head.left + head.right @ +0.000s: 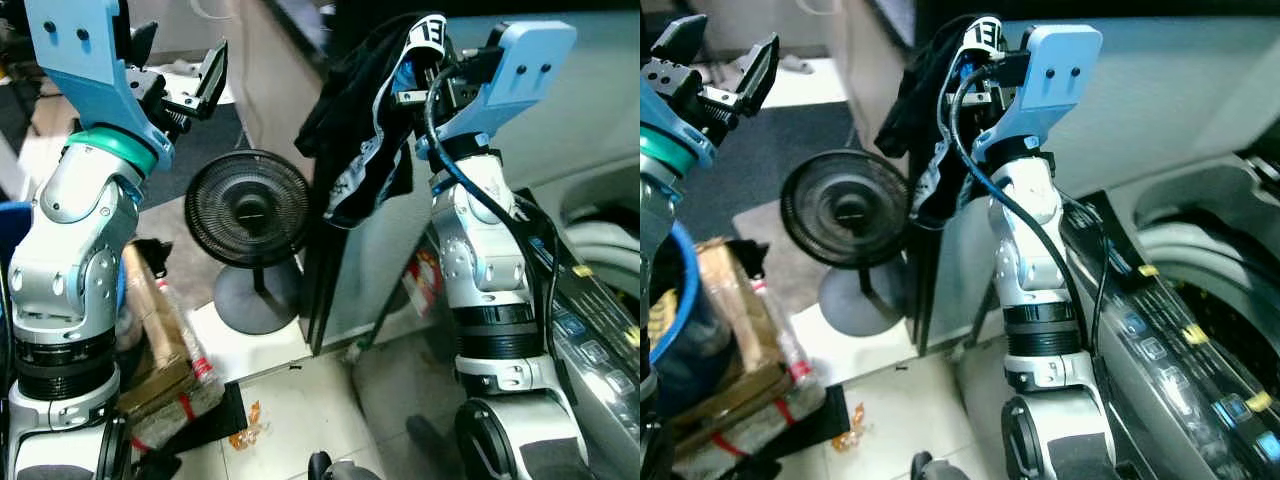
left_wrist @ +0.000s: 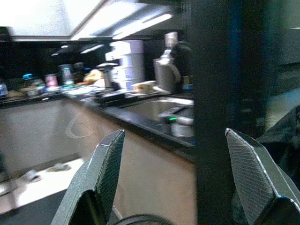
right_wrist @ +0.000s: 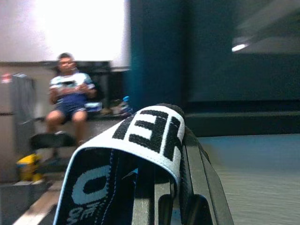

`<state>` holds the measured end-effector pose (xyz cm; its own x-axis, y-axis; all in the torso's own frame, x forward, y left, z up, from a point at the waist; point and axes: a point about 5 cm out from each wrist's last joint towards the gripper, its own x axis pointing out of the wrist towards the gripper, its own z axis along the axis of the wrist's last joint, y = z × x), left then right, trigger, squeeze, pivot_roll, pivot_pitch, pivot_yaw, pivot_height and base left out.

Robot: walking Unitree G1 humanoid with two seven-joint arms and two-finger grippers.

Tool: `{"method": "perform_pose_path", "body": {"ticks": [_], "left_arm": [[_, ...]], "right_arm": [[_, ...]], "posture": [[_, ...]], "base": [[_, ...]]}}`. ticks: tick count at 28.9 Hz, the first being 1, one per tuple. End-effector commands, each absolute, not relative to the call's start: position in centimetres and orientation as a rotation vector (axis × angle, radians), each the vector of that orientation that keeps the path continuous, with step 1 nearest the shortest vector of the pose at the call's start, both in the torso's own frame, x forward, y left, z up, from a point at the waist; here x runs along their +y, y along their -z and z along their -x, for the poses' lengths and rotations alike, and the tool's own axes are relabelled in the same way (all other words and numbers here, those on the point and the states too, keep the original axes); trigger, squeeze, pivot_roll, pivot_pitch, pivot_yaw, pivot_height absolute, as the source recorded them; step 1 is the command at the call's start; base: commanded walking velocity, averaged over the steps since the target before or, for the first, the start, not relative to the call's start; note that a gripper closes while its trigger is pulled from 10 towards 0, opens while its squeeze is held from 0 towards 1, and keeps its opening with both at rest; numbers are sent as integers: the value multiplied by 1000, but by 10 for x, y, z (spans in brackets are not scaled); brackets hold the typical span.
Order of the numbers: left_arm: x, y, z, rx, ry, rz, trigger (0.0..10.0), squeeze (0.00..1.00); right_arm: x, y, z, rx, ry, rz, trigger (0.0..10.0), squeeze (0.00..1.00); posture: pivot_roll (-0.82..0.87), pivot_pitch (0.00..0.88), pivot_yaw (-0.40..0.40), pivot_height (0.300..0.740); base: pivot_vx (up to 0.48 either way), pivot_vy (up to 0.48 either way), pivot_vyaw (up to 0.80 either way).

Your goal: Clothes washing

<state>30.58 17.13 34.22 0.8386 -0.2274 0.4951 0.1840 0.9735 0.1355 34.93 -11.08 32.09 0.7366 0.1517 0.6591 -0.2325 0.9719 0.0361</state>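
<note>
Washing machine [image 1: 1200, 300] drum contents unclear. Right gripper [image 1: 420, 75] clamps black garment [image 1: 365, 130] aloft; left gripper [image 1: 195, 85] fingers wide, empty.

Black garment [image 1: 365, 130], white lettered waistband [image 3: 150, 133]; black fan [image 1: 247, 210].

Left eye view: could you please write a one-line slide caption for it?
Right gripper holds a black, white-banded garment aloft; left gripper open above a black floor fan.
</note>
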Motion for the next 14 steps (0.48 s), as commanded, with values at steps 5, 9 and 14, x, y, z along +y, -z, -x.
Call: {"method": "perform_pose_path", "body": {"ticks": [5,9,14], "left_arm": [[169,-348,-308,-559,234,-100,10000,0],[171,-349,-308,-561,230,-101,10000,0],[172,-348,-308,-565,221,-100,10000,0]], "right_arm": [[-115,-325,-349,-739,-189,-115,10000,0],[-115,-325,-349,-740,-190,-113,10000,0],[-115,-327,-349,-748,-189,-111,10000,0]], "posture": [[123,9,16,740],[123,5,11,740],[125,4,5,740]], "base": [[0,0,-800],[0,0,-800],[0,0,-800]]}}
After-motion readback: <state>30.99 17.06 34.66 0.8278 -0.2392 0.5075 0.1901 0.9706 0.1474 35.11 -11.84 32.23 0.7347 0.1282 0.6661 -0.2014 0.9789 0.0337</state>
